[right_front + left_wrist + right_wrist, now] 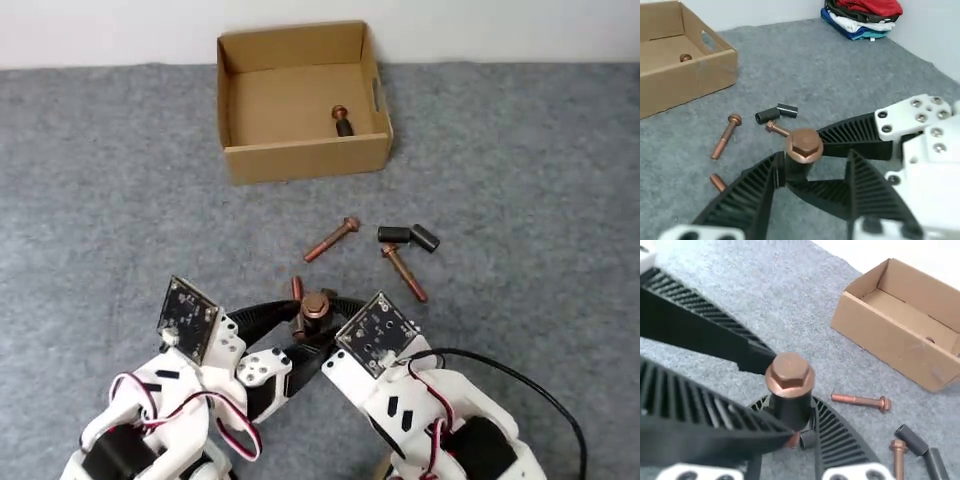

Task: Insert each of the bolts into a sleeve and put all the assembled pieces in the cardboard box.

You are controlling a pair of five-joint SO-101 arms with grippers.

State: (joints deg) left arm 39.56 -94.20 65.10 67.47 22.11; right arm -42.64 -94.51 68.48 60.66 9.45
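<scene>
A copper bolt (317, 304) stands upright in a black sleeve (796, 170) above the grey mat. My right gripper (792, 417) is shut on that sleeve (790, 410). My left gripper (814, 157) is open around the same piece, with one finger (760, 187) against the sleeve. Loose on the mat lie three bolts (332, 238) (403, 272) (297, 289) and three sleeves (395, 235) (425, 238). The cardboard box (300, 157) stands farther back and holds one assembled piece (342, 120).
Both arms crowd together at the near edge of the grey mat (120, 220). A black cable (520, 380) loops by the right arm. A pile of folded clothes (865, 15) lies far off against the wall.
</scene>
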